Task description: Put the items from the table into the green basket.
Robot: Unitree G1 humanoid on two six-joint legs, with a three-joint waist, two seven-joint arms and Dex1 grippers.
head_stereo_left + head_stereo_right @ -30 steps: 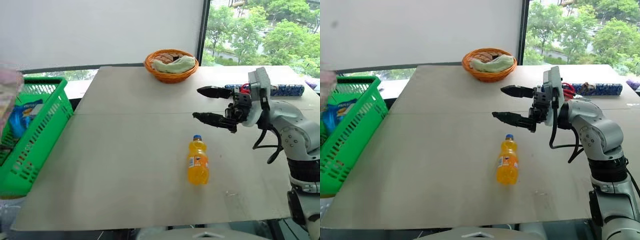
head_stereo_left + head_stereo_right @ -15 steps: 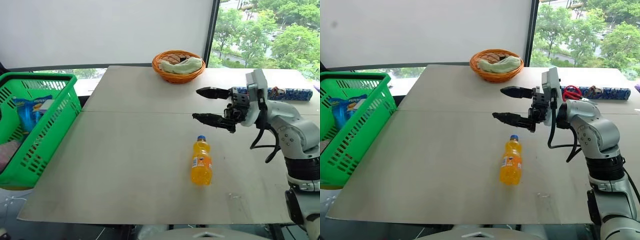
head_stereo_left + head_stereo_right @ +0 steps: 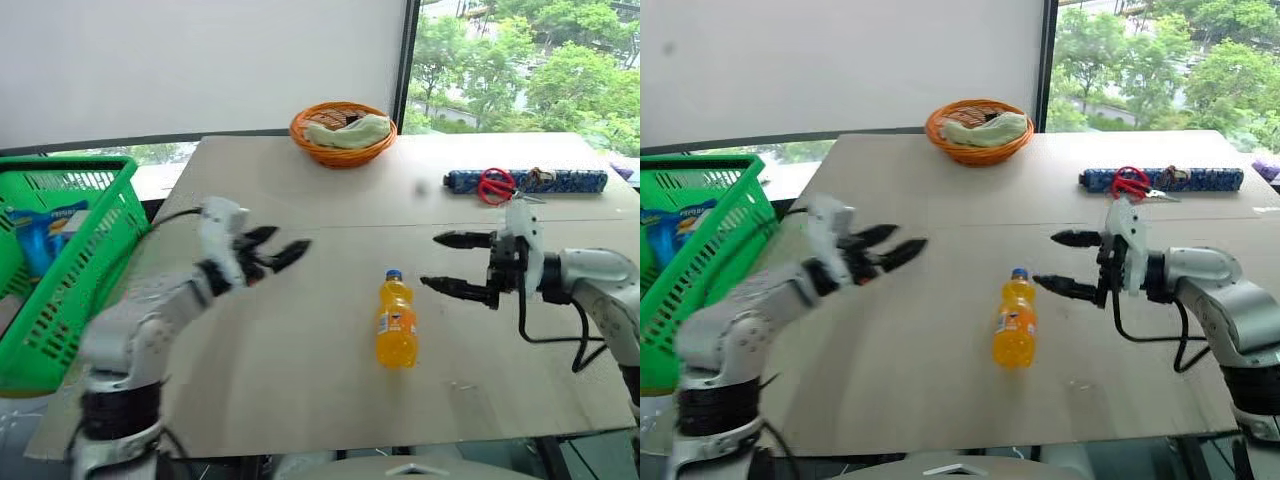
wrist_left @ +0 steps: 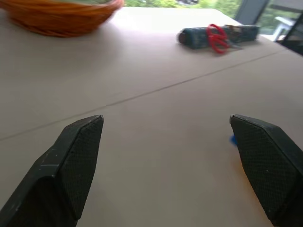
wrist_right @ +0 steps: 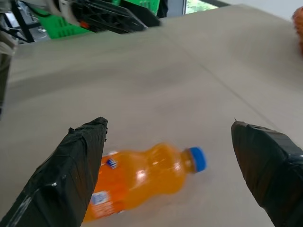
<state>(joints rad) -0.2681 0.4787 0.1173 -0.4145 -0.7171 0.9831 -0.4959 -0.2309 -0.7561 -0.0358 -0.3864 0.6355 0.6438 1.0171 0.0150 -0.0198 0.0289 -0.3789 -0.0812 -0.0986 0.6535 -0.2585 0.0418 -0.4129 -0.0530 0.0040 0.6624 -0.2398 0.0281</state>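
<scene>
Here, orange soda bottle (image 3: pixel 396 324) lying on table (image 3: pixel 300 340)

Orange bottle (image 3: pixel 396 325), blue cap (image 3: pixel 395 274)

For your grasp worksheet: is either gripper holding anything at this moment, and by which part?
Nothing is held. The left gripper and right gripper are both open and empty; the orange soda bottle lies untouched on the table.

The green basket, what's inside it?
Inside the green basket a blue packet leans against the wall. The bottom of the basket is hidden by its lattice sides, so anything lying lower down cannot be seen.
</scene>
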